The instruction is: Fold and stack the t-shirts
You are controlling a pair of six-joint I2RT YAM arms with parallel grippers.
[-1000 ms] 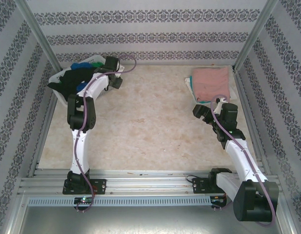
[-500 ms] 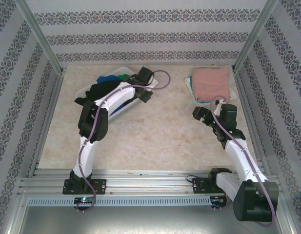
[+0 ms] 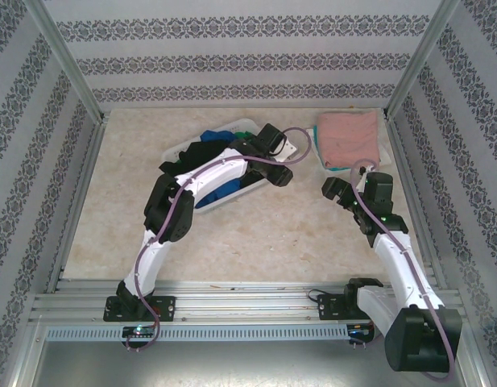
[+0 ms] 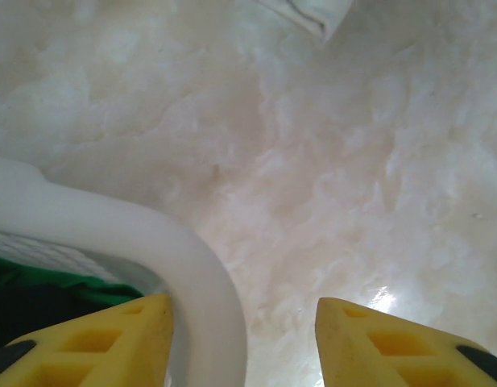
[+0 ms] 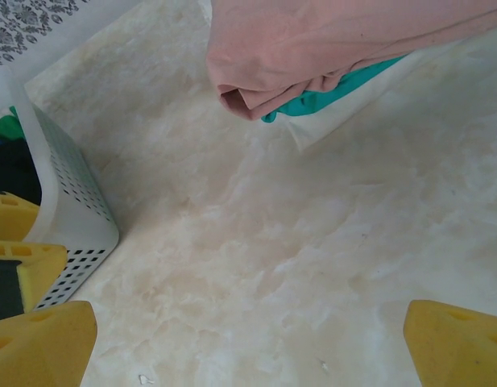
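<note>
Two left fingers [image 4: 95, 339] straddle the basket [image 4: 151, 242] rim — apparently without gripping.

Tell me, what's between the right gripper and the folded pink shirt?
Nothing but bare table. In the right wrist view, the open right gripper looks across plain tabletop to the pink shirt.

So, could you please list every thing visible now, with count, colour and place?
basket: one, white slatted plastic, mid-table, under the left arm
black shirt: one, bunched in the basket
blue shirt: one, in the basket, far and near sides
green shirt: one, in the basket, by the rim
salmon-pink shirt: one, folded, top of the far-right stack
teal shirt: one, under the pink
white cloth: one, bottom of the stack
table: one, beige marbled
left fingers: two, yellow, open, astride the basket rim
right fingers: two, yellow, open, over bare table
</note>
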